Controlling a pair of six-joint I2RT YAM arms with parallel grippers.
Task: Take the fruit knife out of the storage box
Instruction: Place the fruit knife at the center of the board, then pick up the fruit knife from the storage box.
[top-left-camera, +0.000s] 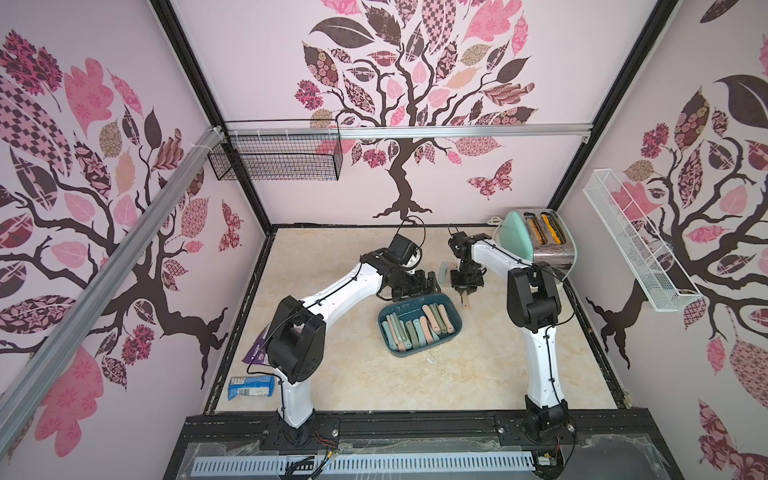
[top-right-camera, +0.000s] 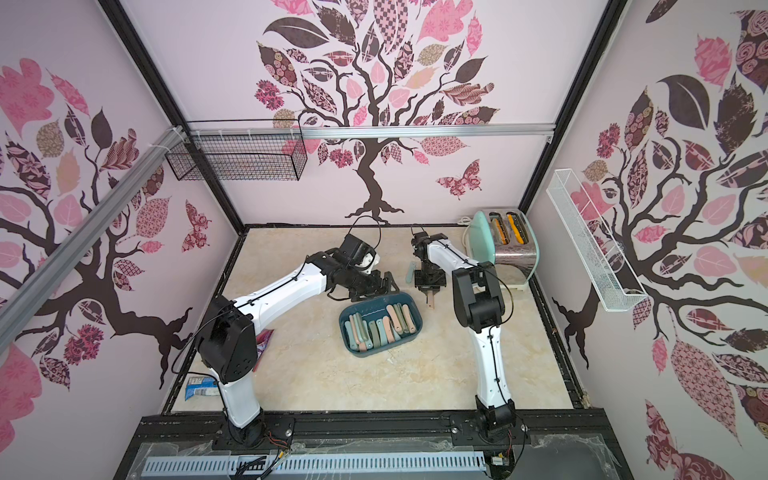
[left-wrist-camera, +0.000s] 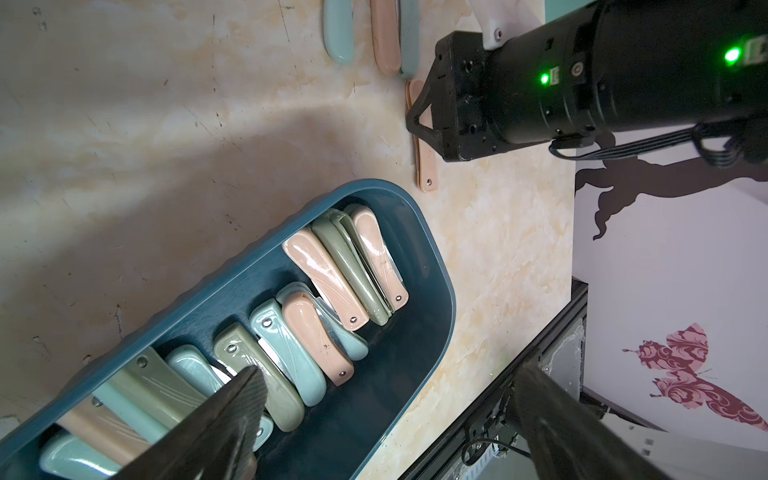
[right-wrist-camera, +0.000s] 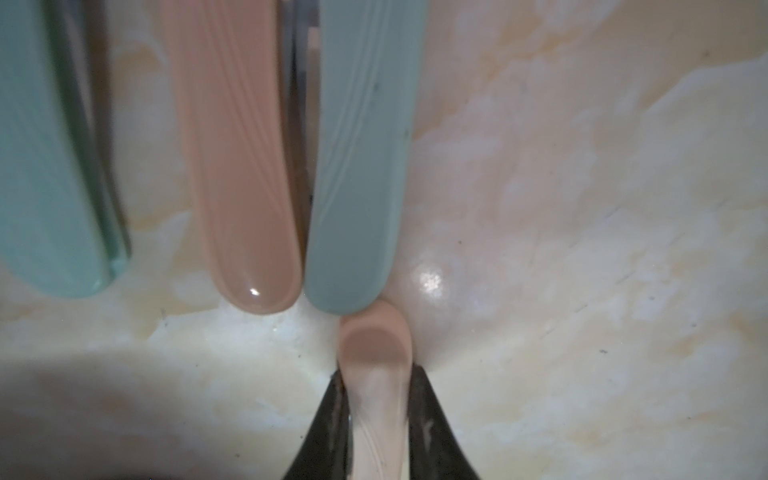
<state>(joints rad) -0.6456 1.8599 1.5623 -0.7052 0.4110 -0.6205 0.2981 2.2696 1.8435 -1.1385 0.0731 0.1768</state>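
Right wrist view: right gripper (right-wrist-camera: 376, 374) is pinching the pink fruit knife (right-wrist-camera: 374, 345), jaws nearly closed against its sides. Knife is lying on the marble tabletop (right-wrist-camera: 582, 208) outside the storage box (left-wrist-camera: 419, 345), its end just beside a teal knife (right-wrist-camera: 357, 187). Left gripper (left-wrist-camera: 390, 419) is hanging spread wide above the box's rim, holding nothing.
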